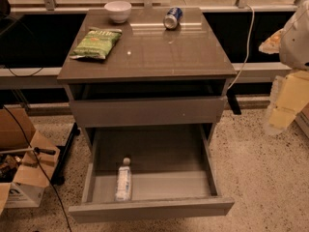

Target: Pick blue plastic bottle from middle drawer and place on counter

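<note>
The gripper (284, 103) hangs at far right, empty, whether open or closed impossible to tell. Well below-left of it, the clear, white-capped blue plastic bottle (123, 180) lies flat in the open, flat-floored grey middle drawer (149, 208).

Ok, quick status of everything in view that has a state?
blue plastic bottle: lying flat in middle drawer, cap on
middle drawer: pulled open
soda can: on its side on the counter
bowl: upright on counter
chip bag: lying flat
gripper: at right edge, clear of the drawer
</note>
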You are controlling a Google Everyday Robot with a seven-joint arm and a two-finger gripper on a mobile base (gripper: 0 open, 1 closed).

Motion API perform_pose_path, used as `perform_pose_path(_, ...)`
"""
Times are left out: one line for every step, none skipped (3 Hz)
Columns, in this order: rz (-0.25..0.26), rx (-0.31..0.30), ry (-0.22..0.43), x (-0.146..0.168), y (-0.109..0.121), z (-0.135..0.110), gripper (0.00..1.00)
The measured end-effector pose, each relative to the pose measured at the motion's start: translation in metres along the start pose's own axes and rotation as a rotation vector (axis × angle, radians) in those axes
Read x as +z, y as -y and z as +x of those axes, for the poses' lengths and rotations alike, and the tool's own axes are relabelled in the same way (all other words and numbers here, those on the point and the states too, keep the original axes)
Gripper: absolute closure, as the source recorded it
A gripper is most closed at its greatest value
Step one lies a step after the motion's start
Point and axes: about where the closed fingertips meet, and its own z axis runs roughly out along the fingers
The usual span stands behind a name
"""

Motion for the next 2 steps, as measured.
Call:
perform_pose_path(0.000, 0.000, 0.000, 0.000, 0.000, 0.000, 0.00)
perform_pose_path(0.018, 0.063, 0.018, 0.011, 0.004, -0.008, 0.00)
